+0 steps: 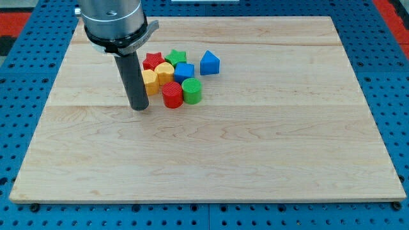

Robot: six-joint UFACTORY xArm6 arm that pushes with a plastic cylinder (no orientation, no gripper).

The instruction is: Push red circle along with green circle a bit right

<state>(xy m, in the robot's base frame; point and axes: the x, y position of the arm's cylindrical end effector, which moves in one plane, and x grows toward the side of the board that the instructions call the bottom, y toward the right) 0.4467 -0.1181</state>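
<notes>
Wooden table [255,166]: you see a pale plank surface filling most of the view, resting on a blue pegboard [390,76] that shows around its edges.
Arm: a grey metal housing [114,22] enters at the view's top left, and the dark rod [135,80] runs straight down from it.
My tip [139,108]: it sits on the table at the view's left of the cluster, just beside the red circle and below the yellow-orange block, with a small gap to the red circle.
Gripper: you have none on this arm, only the rod, so no open or closed state applies.
Cluster: seven blocks are packed together in the upper middle of the table, with the blue triangle slightly apart at the view's right.
Red circle [172,94]: upright cylinder at the cluster's lower edge, touching the green circle on its right.
Green circle [192,91]: upright cylinder, lower right of the cluster, just below the blue cube.
Blue cube [184,72]: in the cluster's middle.
Blue triangle [209,62]: prism-like block at the right.
Yellow block [165,71]: shape unclear, beside the blue cube.
Yellow-orange block [149,80]: shape unclear, partly behind the rod.
Red star [152,61]: upper left.
Green star [175,57]: top of the cluster.
</notes>
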